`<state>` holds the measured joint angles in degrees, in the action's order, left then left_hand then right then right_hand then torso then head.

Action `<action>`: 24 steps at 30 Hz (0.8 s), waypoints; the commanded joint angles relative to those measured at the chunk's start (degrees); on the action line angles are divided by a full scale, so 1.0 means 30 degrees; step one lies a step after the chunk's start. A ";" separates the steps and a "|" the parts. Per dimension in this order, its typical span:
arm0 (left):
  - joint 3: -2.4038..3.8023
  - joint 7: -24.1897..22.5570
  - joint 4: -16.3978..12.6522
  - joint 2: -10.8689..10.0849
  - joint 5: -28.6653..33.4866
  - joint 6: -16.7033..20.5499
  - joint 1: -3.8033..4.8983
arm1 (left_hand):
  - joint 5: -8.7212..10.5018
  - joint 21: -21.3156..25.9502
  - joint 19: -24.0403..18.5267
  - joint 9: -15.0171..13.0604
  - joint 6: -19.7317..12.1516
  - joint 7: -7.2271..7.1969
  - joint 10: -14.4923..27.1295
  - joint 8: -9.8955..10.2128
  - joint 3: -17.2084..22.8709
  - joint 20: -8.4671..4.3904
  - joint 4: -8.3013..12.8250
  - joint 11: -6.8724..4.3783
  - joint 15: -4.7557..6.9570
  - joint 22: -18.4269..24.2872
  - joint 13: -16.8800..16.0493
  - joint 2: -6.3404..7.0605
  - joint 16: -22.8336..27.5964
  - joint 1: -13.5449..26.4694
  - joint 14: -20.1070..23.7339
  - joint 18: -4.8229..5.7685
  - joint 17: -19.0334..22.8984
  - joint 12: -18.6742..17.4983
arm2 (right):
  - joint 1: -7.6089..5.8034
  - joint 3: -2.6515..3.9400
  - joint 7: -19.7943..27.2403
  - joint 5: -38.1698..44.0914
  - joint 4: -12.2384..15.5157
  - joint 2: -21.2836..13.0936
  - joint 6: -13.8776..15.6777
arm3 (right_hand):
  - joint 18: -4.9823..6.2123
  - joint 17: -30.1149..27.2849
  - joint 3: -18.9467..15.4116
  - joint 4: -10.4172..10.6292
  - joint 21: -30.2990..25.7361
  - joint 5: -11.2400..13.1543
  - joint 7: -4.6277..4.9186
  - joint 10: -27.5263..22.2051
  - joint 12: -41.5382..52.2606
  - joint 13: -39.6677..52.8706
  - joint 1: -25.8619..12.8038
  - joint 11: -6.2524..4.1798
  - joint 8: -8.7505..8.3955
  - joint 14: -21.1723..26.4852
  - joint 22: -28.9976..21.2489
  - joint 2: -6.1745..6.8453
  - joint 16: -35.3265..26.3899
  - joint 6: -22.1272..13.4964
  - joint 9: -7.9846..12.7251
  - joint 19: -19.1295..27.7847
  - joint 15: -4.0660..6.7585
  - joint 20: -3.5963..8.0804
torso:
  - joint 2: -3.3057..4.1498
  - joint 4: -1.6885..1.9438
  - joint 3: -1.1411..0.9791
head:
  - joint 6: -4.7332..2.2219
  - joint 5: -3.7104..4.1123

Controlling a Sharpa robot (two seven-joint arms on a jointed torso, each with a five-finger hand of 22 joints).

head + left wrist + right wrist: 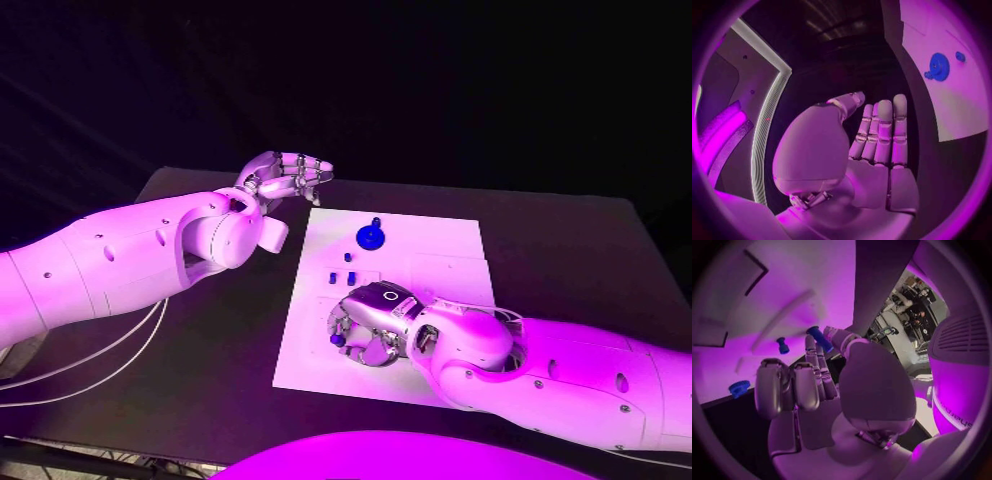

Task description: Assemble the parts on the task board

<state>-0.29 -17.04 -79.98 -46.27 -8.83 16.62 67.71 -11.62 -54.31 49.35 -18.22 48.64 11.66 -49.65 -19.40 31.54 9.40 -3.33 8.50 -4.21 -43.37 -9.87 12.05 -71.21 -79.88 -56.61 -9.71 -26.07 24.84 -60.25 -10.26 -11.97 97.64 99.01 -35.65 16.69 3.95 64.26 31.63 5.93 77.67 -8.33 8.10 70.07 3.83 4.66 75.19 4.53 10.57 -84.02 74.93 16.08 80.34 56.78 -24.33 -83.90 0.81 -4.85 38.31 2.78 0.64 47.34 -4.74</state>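
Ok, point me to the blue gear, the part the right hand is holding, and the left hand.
blue gear (372, 236), head view, middle of its disc
blue peg (819, 339), right wrist view, on its shaft between the fingertips
left hand (287, 176), head view, on its curled fingers

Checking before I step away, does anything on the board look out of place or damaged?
Nothing stands out. The board lies flat and looks whole, the blue gear sits on it, and the right hand pinches a blue peg over it.

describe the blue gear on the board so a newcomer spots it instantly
Start at the white rectangular task board mid-table and go to its far edge, near the left hand. The round blue toothed gear lies there, far wider and flatter than the small blue pegs nearby.
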 commanded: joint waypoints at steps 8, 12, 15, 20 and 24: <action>0.0014 0.0105 -0.0034 0.0000 -0.0133 -0.0524 0.0016 | 0.0028 0.0128 -0.0013 -0.0031 -0.0114 0.0004 0.0107 -0.0045 -0.0111 0.0140 0.0037 -0.0011 -0.0038 0.0027 0.0025 -0.0115 -0.0085 0.0115 0.0132 -0.0273 0.0033 0.0126 | 0.0043 -0.0030 0.0364 -0.0150 0.0088 -0.0242 0.1498 | 0.0157 -0.0833 -0.2361 -0.0116 -0.1943 -0.0871 0.0022 -0.2218 0.0379 -0.0165 0.0080 0.0164 -0.0888 -0.0160 -0.0005 -0.0081 -0.0432 -0.1094 0.0378 0.0465 -0.0327 -0.0334 | 0.0001 -0.0014 -0.0021 | -0.0123 0.0077; 0.0013 0.0165 -0.0030 -0.0005 -0.0174 -0.0604 0.0016 | 0.0030 0.0134 -0.0017 -0.0034 -0.0128 0.0006 0.0145 -0.0062 -0.0120 0.0143 0.0031 -0.0006 -0.0041 0.0030 0.0029 -0.0113 -0.0090 0.0117 0.0145 -0.0273 0.0039 0.0144 | 0.0042 -0.0023 0.0494 -0.0332 0.0320 -0.0535 0.2462 | 0.0238 -0.1199 -0.5344 0.0342 -0.2505 -0.1021 0.0110 -0.3248 0.1425 -0.0068 0.1106 0.0218 -0.1220 -0.0105 -0.0403 -0.0891 -0.0610 -0.1484 0.0519 0.0513 -0.0357 -0.0351 | -0.0012 -0.0027 -0.0027 | -0.0209 0.0172; 0.0012 0.0189 -0.0027 -0.0019 -0.0198 -0.0636 0.0015 | 0.0030 0.0134 -0.0017 -0.0034 -0.0128 0.0006 0.0145 -0.0062 -0.0120 0.0143 0.0031 -0.0006 -0.0041 0.0030 0.0029 -0.0113 -0.0090 0.0117 0.0145 -0.0273 0.0039 0.0144 | 0.0012 0.0017 0.0647 -0.0515 0.0648 -0.0913 0.3192 | 0.0232 -0.1251 -0.6153 0.0664 -0.2528 -0.1078 0.0159 -0.3489 0.1975 -0.0024 0.1532 0.0208 -0.1312 -0.0114 -0.0396 -0.1104 -0.0629 -0.1545 0.0568 0.0451 -0.0348 -0.0335 | -0.0012 -0.0031 -0.0026 | -0.0258 0.0215; 0.0009 0.0219 -0.0021 -0.0057 -0.0218 -0.0677 0.0014 | 0.0031 0.0138 -0.0019 -0.0035 -0.0135 0.0006 0.0175 -0.0069 -0.0125 0.0144 0.0030 -0.0002 -0.0044 0.0032 0.0034 -0.0110 -0.0092 0.0117 0.0151 -0.0273 0.0043 0.0146 | -0.0277 0.0168 0.0917 -0.1104 0.1380 -0.1840 0.4012 | 0.0211 -0.1200 -0.6427 0.0823 -0.2459 -0.1156 0.0183 -0.3493 0.2374 0.0027 0.1837 0.0180 -0.1317 -0.0142 -0.0325 -0.1214 -0.0599 -0.1481 0.0581 0.0385 -0.0329 -0.0318 | -0.0014 -0.0042 -0.0030 | -0.0394 0.0425; 0.0002 0.0215 -0.0028 -0.0093 -0.0223 -0.0699 0.0013 | 0.0031 0.0138 -0.0019 -0.0035 -0.0135 0.0006 0.0175 -0.0069 -0.0125 0.0144 0.0030 -0.0002 -0.0044 0.0032 0.0034 -0.0110 -0.0092 0.0117 0.0151 -0.0273 0.0043 0.0146 | -0.0745 0.0279 0.1067 -0.2682 0.1958 -0.2892 0.4161 | 0.0187 -0.1114 -0.6467 0.0958 -0.2368 -0.1219 0.0236 -0.3284 0.2811 0.0111 0.2042 0.0147 -0.1311 -0.0170 -0.0237 -0.1287 -0.0556 -0.1388 0.0594 0.0322 -0.0301 -0.0295 | -0.0008 -0.0025 -0.0019 | -0.0512 0.0715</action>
<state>-0.31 -16.26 -79.95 -46.56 -9.20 15.68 67.70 -11.62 -54.08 49.35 -18.26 48.65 11.66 -49.66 -19.40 31.55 9.40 -3.32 8.50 -4.21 -43.32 -9.82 12.05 -71.21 -79.88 -56.61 -9.71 -26.03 25.08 -62.04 -9.51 -10.32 94.27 104.25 -43.42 26.65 3.96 60.86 12.34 8.63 70.35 -11.66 8.56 59.96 12.08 4.95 80.78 5.23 6.80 -84.02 74.16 12.31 78.79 52.40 -22.64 -82.56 0.01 -5.94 38.28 2.68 0.55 46.06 -3.23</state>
